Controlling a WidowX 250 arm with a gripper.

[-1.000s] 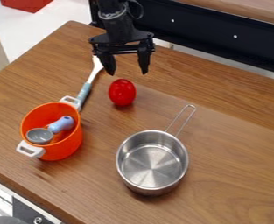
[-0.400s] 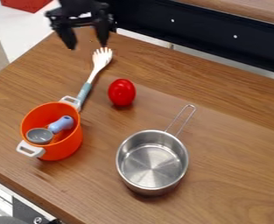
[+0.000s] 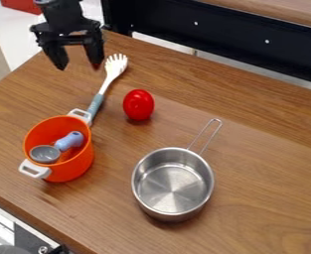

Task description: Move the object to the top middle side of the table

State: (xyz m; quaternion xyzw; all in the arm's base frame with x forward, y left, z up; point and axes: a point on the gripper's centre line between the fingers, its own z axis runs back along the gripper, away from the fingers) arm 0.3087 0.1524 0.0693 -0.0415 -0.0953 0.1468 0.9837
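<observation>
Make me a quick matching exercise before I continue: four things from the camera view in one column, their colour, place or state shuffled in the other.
1. Gripper
2. Saucepan
3. Scoop
4. Fork-like utensil

A. Inside the orange container
B. White head, blue-grey handle
C. Open, at the upper left of the view
D. Silver, its long handle pointing to the upper right

Pairs: 1-C, 2-D, 3-A, 4-B

The saucepan [image 3: 173, 187] stands right of the pot [image 3: 75, 167] (scoop [image 3: 46, 154] inside), tomato [image 3: 138, 104] behind.
</observation>
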